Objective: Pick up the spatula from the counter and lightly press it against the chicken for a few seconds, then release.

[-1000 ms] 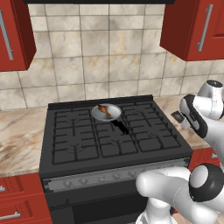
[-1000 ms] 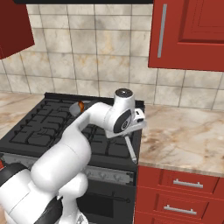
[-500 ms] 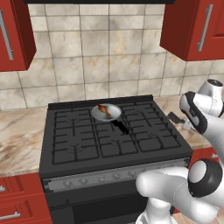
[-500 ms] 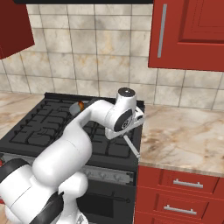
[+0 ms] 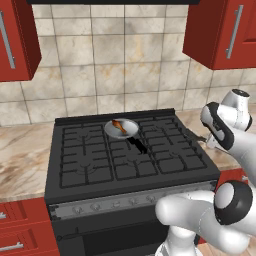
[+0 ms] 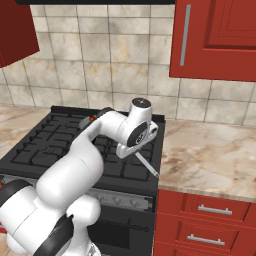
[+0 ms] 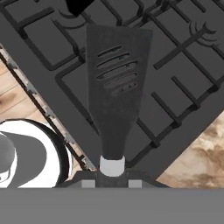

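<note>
- The hand [image 7: 112, 178] is clenched on the spatula [image 7: 114, 83]. It grips the handle just behind the pale collar, and the slotted black blade runs out ahead of it.
- The spatula hangs in the air over the right front part of the stove [image 5: 125, 165]. It is above the grates and close to the stove's right edge, where the marble bench [image 6: 210, 150] begins.
- The chicken [image 5: 118, 126] lies in a small pan [image 5: 131, 129] on the stove's back middle burner, well apart from the blade.
- The spatula looks light and stiff, a thin flat blade on a narrow neck, so it should carry easily. With the grip this far back the blade has leverage and could pivot between the fingers when pressed.
- The blade's flat face, not its edge, is the part to lay on the meat, and only gently. The chicken piece is small and the pan looks light, so a hard push might slide either across the grate.
- The pan's dark handle points toward the stove's front, so the approach should pass clear of it.
</note>
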Tool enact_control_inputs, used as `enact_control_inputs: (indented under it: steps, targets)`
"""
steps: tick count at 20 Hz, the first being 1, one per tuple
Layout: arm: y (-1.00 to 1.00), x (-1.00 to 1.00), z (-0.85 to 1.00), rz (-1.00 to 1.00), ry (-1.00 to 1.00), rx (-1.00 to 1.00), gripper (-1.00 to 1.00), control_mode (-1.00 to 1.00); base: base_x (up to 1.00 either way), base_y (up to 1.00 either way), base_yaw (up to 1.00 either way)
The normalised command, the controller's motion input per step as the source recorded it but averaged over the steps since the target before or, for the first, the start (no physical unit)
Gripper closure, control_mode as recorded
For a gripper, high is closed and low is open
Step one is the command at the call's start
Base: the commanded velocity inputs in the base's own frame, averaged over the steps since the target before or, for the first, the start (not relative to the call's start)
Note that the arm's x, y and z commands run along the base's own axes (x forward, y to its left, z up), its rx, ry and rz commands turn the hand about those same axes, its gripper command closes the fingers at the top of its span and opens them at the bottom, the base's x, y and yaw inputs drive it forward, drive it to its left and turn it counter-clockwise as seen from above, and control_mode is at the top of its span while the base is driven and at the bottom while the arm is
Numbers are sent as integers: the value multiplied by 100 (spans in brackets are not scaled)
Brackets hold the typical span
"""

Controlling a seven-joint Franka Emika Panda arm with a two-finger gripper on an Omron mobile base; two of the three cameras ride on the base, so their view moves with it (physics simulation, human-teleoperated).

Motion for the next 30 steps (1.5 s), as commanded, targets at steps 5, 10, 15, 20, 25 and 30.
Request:
enact_control_inputs:
  steps: [5,10,15,20,25,30]
  targets:
    - [25,8,0,14,0,0,100,-100,0,0,0]
    - [36,17,0,5,0,-3,100,-100,0,0,0]
    - [32,35,0,1,0,-1,100,-100,0,0,0]
    - [21,42,0,2,0,-1,100,-100,0,0,0]
    - [10,30,0,10,0,0,100,-100,0,0,0]
    - [10,31,0,11,0,0,100,-100,0,0,0]
